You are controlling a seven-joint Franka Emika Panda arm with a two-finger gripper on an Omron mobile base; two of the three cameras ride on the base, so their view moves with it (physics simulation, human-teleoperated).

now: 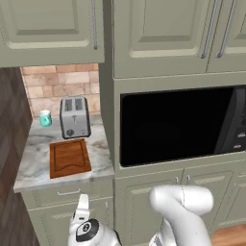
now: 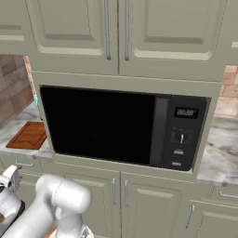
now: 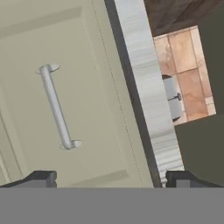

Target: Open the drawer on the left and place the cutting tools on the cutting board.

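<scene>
The drawer [image 1: 50, 195] sits shut under the left counter, pale grey-green with a small silver bar handle [image 1: 68, 192]; its inside is hidden. In the hand view the drawer front [image 3: 87, 57] appears rolled sideways, its handle [image 3: 56, 107] ahead and left of centre. My gripper [image 3: 111, 179] is open, with the fingertips [image 3: 39, 178] wide apart and nothing between them. It hovers just in front of and below the drawer [image 1: 82, 204], at the left edge of the right base view [image 2: 9, 179]. The reddish-brown cutting board [image 1: 69, 157] [image 2: 29, 135] lies bare on the counter above the drawer.
A silver toaster [image 1: 74, 116] [image 3: 173, 98] stands behind the board, a teal cup [image 1: 45, 117] to its left. A built-in black microwave [image 1: 178, 125] [image 2: 116, 123] fills the tall cabinet to the right. A dark wooden wall [image 1: 9, 125] bounds the counter on the left.
</scene>
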